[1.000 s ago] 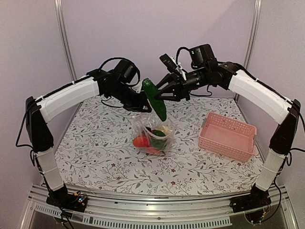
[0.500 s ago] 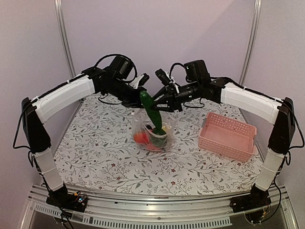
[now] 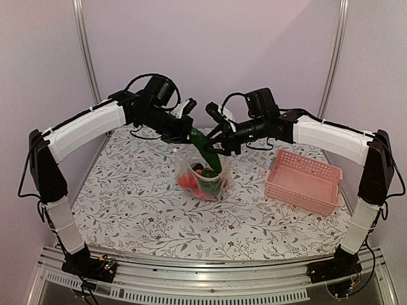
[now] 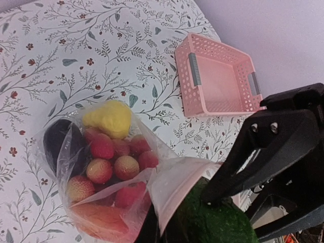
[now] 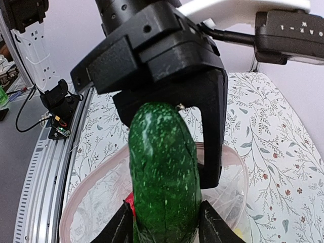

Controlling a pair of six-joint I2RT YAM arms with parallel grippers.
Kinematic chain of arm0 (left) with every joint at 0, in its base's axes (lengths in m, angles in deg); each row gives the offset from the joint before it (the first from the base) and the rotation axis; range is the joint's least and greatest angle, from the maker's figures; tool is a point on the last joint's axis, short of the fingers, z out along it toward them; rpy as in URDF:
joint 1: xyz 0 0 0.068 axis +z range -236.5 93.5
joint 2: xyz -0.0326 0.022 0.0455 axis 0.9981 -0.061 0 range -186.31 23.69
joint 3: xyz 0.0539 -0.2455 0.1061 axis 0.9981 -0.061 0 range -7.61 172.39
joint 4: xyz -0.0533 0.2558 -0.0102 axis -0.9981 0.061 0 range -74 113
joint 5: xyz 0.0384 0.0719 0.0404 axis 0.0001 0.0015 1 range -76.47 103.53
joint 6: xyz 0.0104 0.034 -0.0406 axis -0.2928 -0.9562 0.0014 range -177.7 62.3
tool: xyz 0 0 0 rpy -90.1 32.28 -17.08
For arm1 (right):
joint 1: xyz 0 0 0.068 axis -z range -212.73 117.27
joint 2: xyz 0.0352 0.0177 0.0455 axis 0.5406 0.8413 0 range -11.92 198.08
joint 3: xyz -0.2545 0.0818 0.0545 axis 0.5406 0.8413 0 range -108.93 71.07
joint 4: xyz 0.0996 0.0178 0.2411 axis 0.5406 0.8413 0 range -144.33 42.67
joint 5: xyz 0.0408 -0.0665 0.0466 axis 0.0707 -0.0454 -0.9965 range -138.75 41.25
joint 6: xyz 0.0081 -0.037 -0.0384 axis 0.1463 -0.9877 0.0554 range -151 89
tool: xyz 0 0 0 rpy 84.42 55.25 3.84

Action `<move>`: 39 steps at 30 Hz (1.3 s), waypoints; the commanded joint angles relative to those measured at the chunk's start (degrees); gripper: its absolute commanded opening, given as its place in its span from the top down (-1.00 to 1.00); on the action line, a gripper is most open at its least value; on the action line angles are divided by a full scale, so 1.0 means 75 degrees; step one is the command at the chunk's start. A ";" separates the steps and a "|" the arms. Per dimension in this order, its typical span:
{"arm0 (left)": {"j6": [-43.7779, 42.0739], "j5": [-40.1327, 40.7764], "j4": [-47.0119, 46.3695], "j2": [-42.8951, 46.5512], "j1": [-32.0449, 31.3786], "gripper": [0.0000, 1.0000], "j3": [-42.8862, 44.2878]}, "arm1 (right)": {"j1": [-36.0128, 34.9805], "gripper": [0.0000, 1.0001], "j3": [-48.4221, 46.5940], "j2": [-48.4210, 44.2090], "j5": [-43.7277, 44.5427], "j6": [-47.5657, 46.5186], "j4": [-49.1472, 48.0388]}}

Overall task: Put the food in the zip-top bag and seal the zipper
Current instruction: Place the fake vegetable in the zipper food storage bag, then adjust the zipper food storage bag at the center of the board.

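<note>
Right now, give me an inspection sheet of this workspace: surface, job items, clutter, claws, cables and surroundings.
Surface: table covered in a floral-print cloth.
Job's things: zip-top bag with its zipper unsealed. Inside are the yellow piece, eggplant, red round ones and orange piece. The cucumber is tilted, lower end in the mouth, top sticking out.
Clutter: pink basket to the right of the bag, nothing seen inside.
Grippers: left claw holds the bag's mouth edge; right claw is clamped on the cucumber.
Cables: black cables loop at both wrists.
Surroundings: lilac walls, metal rail at the near edge.
</note>
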 commanded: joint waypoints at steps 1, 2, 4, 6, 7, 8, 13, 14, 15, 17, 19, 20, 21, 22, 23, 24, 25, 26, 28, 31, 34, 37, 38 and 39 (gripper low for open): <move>0.0078 -0.0188 -0.0319 0.0250 0.0036 1.00 -0.0101 | -0.0180 0.00 -0.0265 -0.0327 0.0737 -0.0545 0.0968; 0.0083 -0.0188 -0.0335 0.0240 0.0044 1.00 -0.0113 | -0.0231 -0.04 -0.0442 -0.0324 0.0797 -0.0662 0.1272; 0.0107 -0.0203 -0.0368 0.0210 0.0049 1.00 -0.0117 | -0.0294 -0.10 -0.0718 -0.0330 0.0850 -0.0851 0.1722; 0.0104 -0.0188 -0.0365 0.0166 0.0061 1.00 -0.0106 | -0.0345 -0.14 -0.0923 -0.0393 0.0849 -0.0891 0.2020; 0.0101 -0.0181 -0.0371 0.0158 0.0066 1.00 -0.0105 | -0.0377 -0.16 -0.0983 -0.0469 0.0874 -0.0964 0.2230; 0.0106 -0.0183 -0.0371 0.0146 0.0071 1.00 -0.0105 | -0.0411 -0.18 -0.1023 -0.0515 0.0938 -0.1016 0.2348; 0.0115 -0.0148 -0.0368 0.0148 0.0101 1.00 -0.0160 | -0.0611 -0.20 -0.0981 -0.0870 0.1494 -0.1491 0.2795; 0.0127 -0.0148 -0.0373 0.0145 0.0097 1.00 -0.0166 | -0.0641 -0.19 -0.0952 -0.0943 0.1618 -0.1619 0.2833; 0.0131 -0.0148 -0.0368 0.0136 0.0103 1.00 -0.0174 | -0.0655 -0.17 -0.0907 -0.1000 0.1720 -0.1663 0.2840; 0.0124 -0.0148 -0.0380 0.0133 0.0103 1.00 -0.0165 | -0.0668 -0.05 -0.0883 -0.1071 0.1812 -0.1713 0.2896; 0.0140 -0.0148 -0.0396 0.0122 0.0112 1.00 -0.0158 | -0.0686 0.03 -0.0902 -0.1096 0.1645 -0.1889 0.3125; 0.0145 -0.0148 -0.0397 0.0121 0.0112 1.00 -0.0152 | -0.0731 0.06 -0.0916 -0.1097 0.1561 -0.2018 0.3270; 0.0137 -0.0148 -0.0397 0.0111 0.0115 1.00 -0.0152 | -0.0798 0.07 -0.0918 -0.1086 0.1565 -0.2276 0.3502; 0.0146 -0.0159 -0.0397 0.0104 0.0118 1.00 -0.0149 | -0.0939 0.07 -0.0918 -0.1058 0.1613 -0.2524 0.3705; 0.0147 -0.0163 -0.0397 0.0098 0.0117 1.00 -0.0141 | -0.1062 0.05 -0.0918 -0.1008 0.1738 -0.2712 0.3901; 0.0153 -0.0169 -0.0397 0.0094 0.0126 1.00 -0.0140 | -0.1172 0.01 -0.0908 -0.0924 0.1889 -0.2964 0.4039; 0.0150 -0.0166 -0.0397 0.0097 0.0121 1.00 -0.0143 | -0.1278 -0.03 -0.0896 -0.0847 0.2098 -0.3048 0.4124; 0.0159 -0.0168 -0.0397 0.0098 0.0126 1.00 -0.0142 | -0.1352 -0.07 -0.0895 -0.0780 0.2275 -0.3086 0.4173; 0.0174 -0.0177 -0.0397 0.0108 0.0138 1.00 -0.0152 | -0.1415 -0.13 -0.0922 -0.0583 0.2462 -0.2971 0.4258; 0.0171 -0.0178 -0.0397 0.0109 0.0130 1.00 -0.0163 | -0.1452 -0.16 -0.0969 -0.0335 0.2635 -0.2777 0.4321; 0.0186 -0.0199 -0.0398 0.0109 0.0138 1.00 -0.0195 | -0.1479 -0.16 -0.1115 -0.0076 0.2941 -0.2577 0.4377; 0.0190 -0.0204 -0.0397 0.0124 0.0137 1.00 -0.0230 | -0.1491 -0.07 -0.1277 0.0108 0.2968 -0.2524 0.4525; 0.0186 -0.0193 -0.0397 0.0143 0.0137 1.00 -0.0242 | -0.1490 0.06 -0.1322 0.0156 0.2967 -0.2492 0.4556; 0.0196 -0.0185 -0.0397 0.0152 0.0138 1.00 -0.0255 | -0.1498 0.20 -0.1380 0.0176 0.2984 -0.2467 0.4561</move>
